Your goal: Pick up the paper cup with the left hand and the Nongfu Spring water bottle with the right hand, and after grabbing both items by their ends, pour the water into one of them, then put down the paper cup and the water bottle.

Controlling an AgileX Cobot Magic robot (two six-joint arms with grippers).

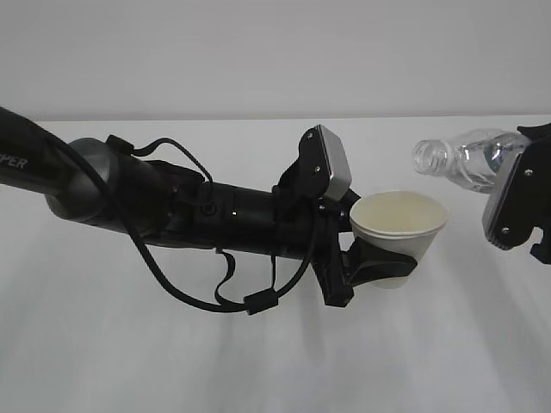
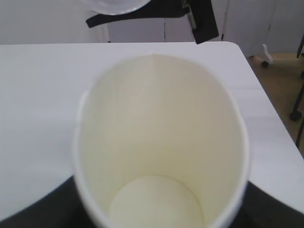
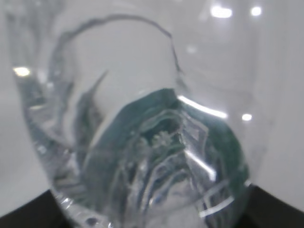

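My left gripper [image 1: 379, 268] is shut on the paper cup [image 1: 400, 232], held upright above the table, its black fingers [image 1: 372, 262] clasping the lower wall. In the left wrist view the paper cup [image 2: 159, 142] fills the frame, its cream inside looking dry. To the right, my right gripper [image 1: 523, 194] is shut on the Nongfu Spring water bottle [image 1: 465, 157], tipped almost level, its uncapped mouth pointing left, above and right of the cup's rim. The right wrist view looks through the bottle [image 3: 142, 142]; its clear plastic and green label show.
The white table [image 1: 258, 361] lies under both arms. In the left wrist view the table [image 2: 38, 95] ends at the right, with floor and chair legs [image 2: 297, 114] beyond. The left arm [image 1: 172, 206] and its cable reach in from the left.
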